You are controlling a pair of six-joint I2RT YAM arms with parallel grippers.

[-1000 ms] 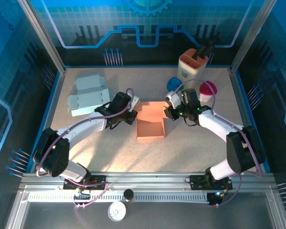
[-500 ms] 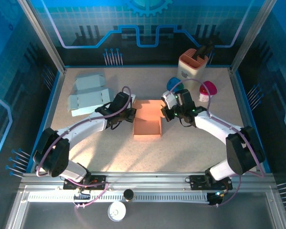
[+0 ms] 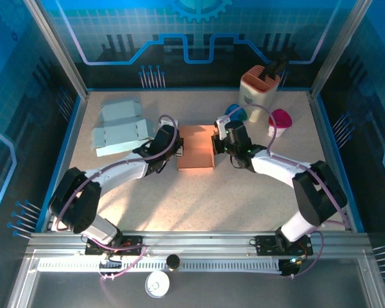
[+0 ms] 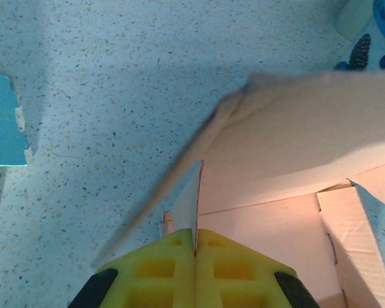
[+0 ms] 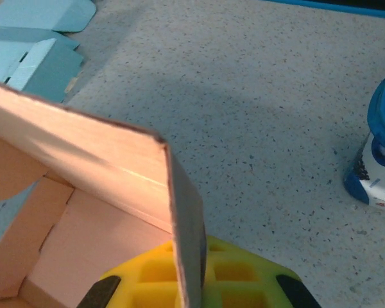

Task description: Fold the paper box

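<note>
the orange paper box (image 3: 196, 149) sits mid-tabletop (image 3: 244, 192), between the two arms. the left fingers (image 4: 176, 251) are pinched together on its left side; the right fingers (image 5: 230, 262) are clamped on its right side.

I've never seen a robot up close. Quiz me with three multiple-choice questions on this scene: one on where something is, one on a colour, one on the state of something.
1. Where does the flat blue cardboard lie?
A) back left of the table
B) near right corner
C) on the floor

2. What colour is the box in the middle?
A) green
B) orange
C) black

3. What are the left fingers doing?
A) spread wide open
B) pinched shut on a box flap
C) gripping a cup

Answers: 1 A, it lies flat near the far left edge in the top view. 2 B, its card is orange in every view. 3 B, the left wrist view shows a thin flap clamped between the closed yellow fingers.
</note>
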